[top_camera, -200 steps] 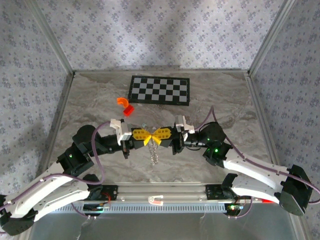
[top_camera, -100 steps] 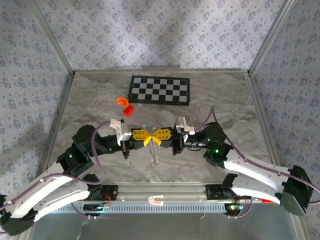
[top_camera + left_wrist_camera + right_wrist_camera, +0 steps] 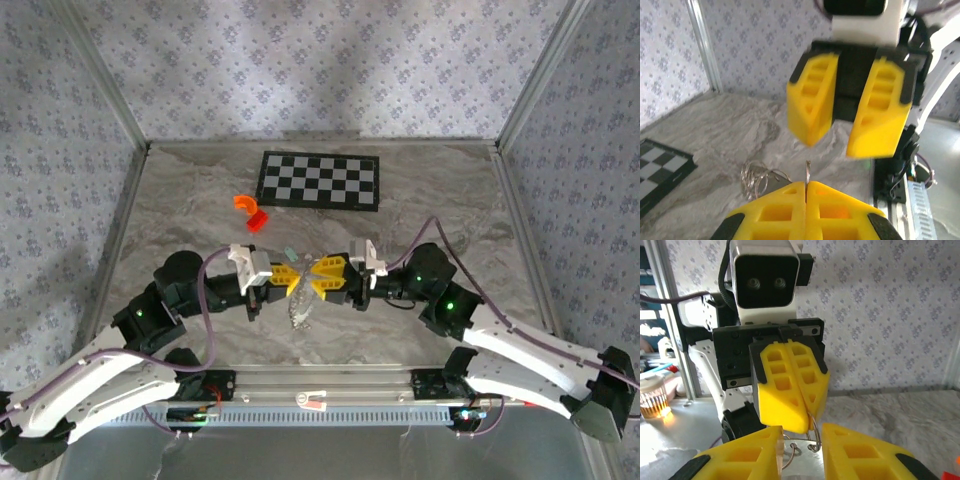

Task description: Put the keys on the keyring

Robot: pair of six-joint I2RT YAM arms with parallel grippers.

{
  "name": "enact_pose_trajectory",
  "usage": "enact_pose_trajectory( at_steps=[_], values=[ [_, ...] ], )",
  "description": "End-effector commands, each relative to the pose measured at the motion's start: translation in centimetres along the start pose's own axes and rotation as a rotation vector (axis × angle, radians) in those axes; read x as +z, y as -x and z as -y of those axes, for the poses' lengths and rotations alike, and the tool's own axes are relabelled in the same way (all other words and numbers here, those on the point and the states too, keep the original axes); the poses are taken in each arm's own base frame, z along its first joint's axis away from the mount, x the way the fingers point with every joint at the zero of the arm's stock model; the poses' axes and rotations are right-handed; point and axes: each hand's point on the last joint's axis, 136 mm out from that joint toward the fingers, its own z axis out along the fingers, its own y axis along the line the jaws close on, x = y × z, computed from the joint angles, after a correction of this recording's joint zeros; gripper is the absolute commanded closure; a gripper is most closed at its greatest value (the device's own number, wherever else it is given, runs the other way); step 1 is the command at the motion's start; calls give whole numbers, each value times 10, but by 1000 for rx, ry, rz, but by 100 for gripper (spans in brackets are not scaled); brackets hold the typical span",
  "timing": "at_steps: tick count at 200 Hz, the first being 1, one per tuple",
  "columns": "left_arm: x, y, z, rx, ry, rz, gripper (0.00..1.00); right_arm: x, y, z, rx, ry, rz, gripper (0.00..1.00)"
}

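Handover step: left gripper (image 3: 806,190) is pinched tight on the keyring (image 3: 756,176); right gripper (image 3: 832,142) is spread, empty, facing it. Next, likely: right moves away.

Left pincer (image 3: 284,277) and right pincer (image 3: 327,276) face tip-to-tip (keyring (image 3: 299,310) in the gap); bare table (image 3: 450,200) flanks them.

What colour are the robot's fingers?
Bright yellow fingers, with black at their bases. The left wrist view shows them best.
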Motion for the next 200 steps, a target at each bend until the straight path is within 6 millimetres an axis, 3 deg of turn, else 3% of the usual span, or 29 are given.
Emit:
enact_pose_trajectory(
  at_steps=[1, 11, 48, 82, 99, 123, 163, 171, 176, 200],
  values=[
    [-12, 18, -1, 52, 29, 9, 100, -8, 2, 5, -51, -55, -78, 71],
    [-13, 15, -3, 42, 43, -11, 100, -11, 0, 6, -46, -71, -106, 69],
    [-20, 5, -19, -18, 147, -54, 100, -13, -15, 24, 101, -138, -224, 36],
    [-30, -10, -34, -58, 253, -96, 100, -15, -27, 61, 286, -221, -279, 21],
    [-35, -15, -40, -80, 299, -115, 100, -15, -33, 80, 335, -266, -318, 0],
    [-41, -21, -46, -106, 345, -140, 100, -11, -53, 106, 362, -342, -415, 0],
    [-52, -27, -45, -120, 367, -153, 100, -6, -102, 143, 483, -438, -596, 0],
    [-55, -27, -44, -123, 364, -146, 100, -7, -119, 148, 517, -451, -645, 0],
    [-55, -27, -44, -122, 363, -143, 100, -3, -113, 155, 516, -456, -640, 0],
    [-57, -28, -43, -125, 362, -141, 100, 0, -142, 170, 580, -464, -711, 1]
  ],
)
